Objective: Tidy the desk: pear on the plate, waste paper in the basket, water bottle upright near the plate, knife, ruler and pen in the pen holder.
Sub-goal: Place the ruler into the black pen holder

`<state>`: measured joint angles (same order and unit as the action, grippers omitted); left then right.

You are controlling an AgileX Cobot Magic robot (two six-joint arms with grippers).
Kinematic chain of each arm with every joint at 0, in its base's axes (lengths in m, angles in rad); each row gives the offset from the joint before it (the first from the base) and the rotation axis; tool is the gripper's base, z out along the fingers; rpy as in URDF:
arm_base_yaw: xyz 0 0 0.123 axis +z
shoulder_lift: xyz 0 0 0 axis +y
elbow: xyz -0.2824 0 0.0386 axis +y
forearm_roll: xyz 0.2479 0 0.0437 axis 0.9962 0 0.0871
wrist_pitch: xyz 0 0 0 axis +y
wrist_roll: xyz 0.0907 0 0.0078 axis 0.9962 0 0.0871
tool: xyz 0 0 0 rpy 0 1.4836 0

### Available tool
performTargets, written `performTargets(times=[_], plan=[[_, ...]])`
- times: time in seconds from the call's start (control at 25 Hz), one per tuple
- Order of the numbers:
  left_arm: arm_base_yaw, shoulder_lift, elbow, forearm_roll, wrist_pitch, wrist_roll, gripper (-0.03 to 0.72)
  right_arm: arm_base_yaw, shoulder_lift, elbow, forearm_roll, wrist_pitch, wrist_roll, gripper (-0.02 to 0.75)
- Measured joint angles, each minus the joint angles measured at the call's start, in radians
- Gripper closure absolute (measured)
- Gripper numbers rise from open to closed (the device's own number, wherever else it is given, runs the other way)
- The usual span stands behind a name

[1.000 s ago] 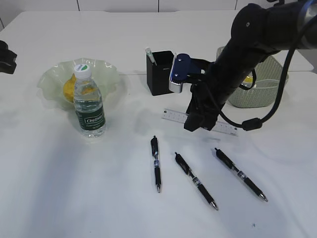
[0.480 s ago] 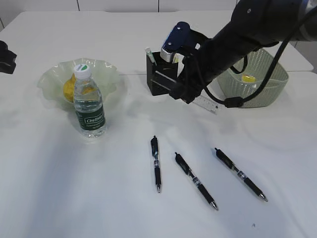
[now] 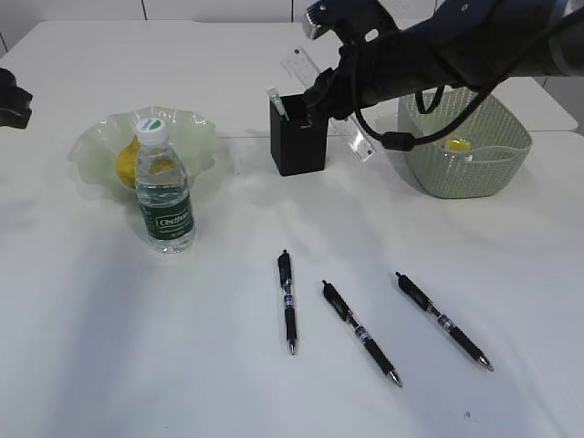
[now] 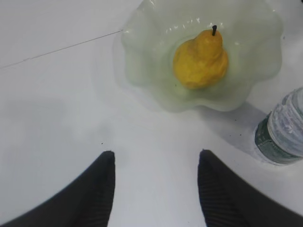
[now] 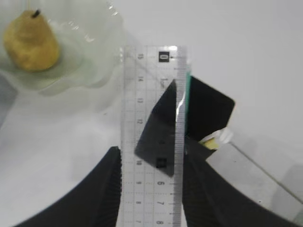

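While the left gripper (image 4: 154, 189) is hanging open and empty near the plate (image 4: 142, 71), the right gripper (image 5: 150, 189) is gripping the ruler (image 5: 150, 123) above the pen holder (image 3: 297, 135).

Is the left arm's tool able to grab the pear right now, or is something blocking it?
Probably yes. The left tool is open and holds nothing, and the pear lies uncovered on the plate ahead of it. The water bottle stands off to one side.

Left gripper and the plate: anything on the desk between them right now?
Nothing. In the left wrist view, only bare white desk separates the open left gripper from the plate. The water bottle stands off to the side.
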<state>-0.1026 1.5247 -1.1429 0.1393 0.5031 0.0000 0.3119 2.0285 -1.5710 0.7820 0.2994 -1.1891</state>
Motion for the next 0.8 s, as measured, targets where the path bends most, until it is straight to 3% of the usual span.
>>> performTargets(times=[0.36,0.8], plan=[[0.000,0.000,0.000,0.001,-0.048,0.000,0.293,0.000,0.004,-0.032,0.204,-0.233,-0.002,0.456],[0.000,0.000,0.000,0.002,-0.077,0.000,0.293,0.000,0.026,-0.108,0.289,-0.274,-0.002,0.456]])
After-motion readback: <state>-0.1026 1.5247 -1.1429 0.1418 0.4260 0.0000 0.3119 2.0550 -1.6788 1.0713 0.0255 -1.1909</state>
